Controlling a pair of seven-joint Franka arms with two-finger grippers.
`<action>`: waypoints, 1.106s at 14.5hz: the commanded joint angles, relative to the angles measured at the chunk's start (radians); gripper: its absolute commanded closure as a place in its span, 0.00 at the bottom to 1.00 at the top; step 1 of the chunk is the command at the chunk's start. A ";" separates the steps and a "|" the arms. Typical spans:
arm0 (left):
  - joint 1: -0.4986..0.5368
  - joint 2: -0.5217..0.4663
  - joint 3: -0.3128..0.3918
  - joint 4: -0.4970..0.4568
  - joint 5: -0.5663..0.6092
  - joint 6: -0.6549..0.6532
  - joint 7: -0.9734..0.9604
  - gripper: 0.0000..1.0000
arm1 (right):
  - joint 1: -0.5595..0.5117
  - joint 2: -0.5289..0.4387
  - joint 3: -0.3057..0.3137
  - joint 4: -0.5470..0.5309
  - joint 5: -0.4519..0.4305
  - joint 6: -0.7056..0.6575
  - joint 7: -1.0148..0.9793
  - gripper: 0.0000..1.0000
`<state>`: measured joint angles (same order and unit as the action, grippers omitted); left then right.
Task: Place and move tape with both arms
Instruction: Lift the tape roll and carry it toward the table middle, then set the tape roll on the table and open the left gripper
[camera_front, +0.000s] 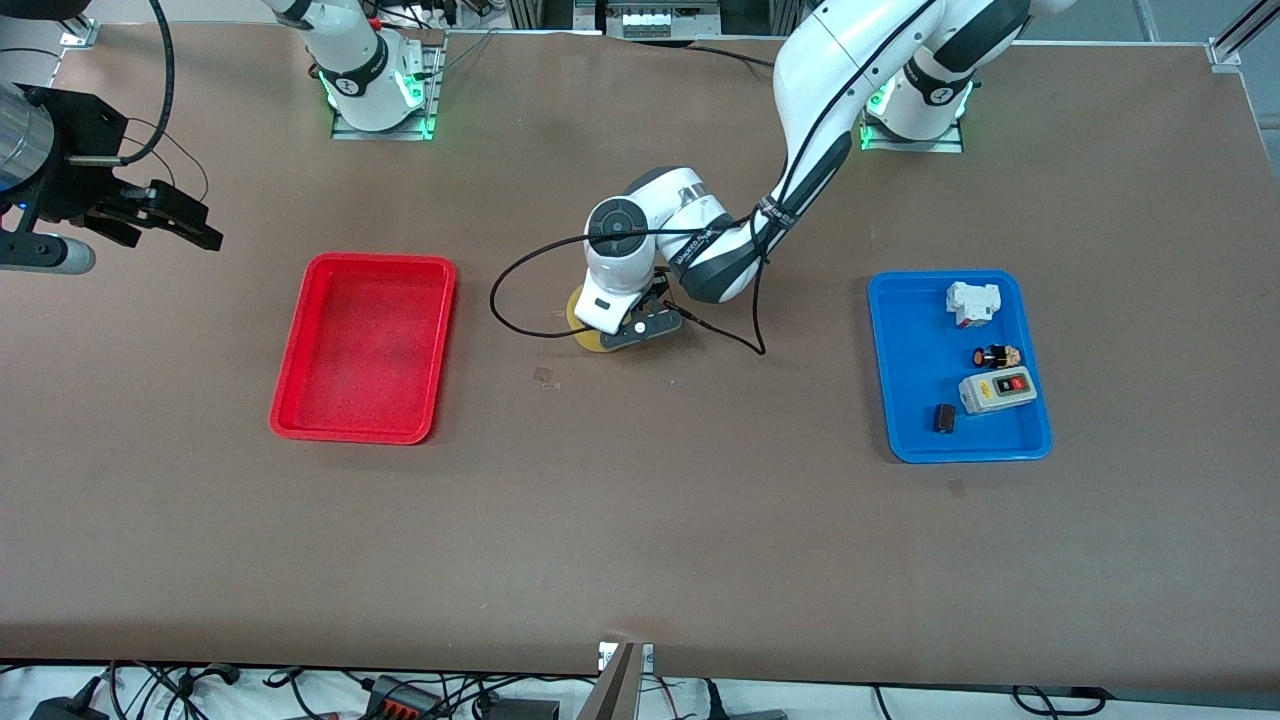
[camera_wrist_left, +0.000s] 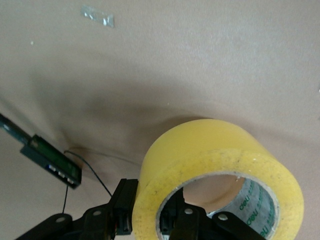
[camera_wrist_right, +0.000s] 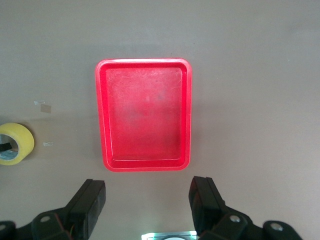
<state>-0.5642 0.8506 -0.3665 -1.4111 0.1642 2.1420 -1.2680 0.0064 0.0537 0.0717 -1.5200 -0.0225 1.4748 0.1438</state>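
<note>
The roll of yellowish packing tape (camera_wrist_left: 220, 172) was seen on the table (camera_front: 640, 520) between the red tray (camera_front: 365, 345) and the blue tray (camera_front: 958, 365). Its wall was pinched by the left gripper (camera_wrist_left: 150, 212) (one finger inside the core). The right gripper (camera_wrist_right: 147, 202) was held wide open above the table's right-arm end.

Yellow translucent tape (camera_wrist_left: 220, 165) with green print inside its white core, red tray (camera_front: 365, 347), blue tray (camera_front: 900, 400) holding a white block (camera_front: 973, 303), a grey box (camera_front: 997, 392) with red and yellow buttons, a small black cylinder (camera_front: 944, 418), brown table (camera_front: 640, 540), white arms with black grippers
</note>
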 joint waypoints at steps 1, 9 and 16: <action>-0.003 0.005 0.006 0.034 0.017 0.005 -0.011 0.33 | 0.001 0.002 0.002 0.009 0.004 0.002 -0.010 0.02; 0.088 -0.079 0.005 0.026 0.029 -0.080 0.005 0.00 | 0.032 0.002 0.003 0.009 0.004 0.018 0.005 0.02; 0.320 -0.289 -0.011 0.020 0.006 -0.416 0.204 0.00 | 0.188 0.069 0.003 0.006 0.004 0.096 0.181 0.02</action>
<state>-0.2988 0.6258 -0.3648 -1.3593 0.1674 1.7950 -1.1263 0.1526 0.0896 0.0764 -1.5208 -0.0208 1.5449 0.2818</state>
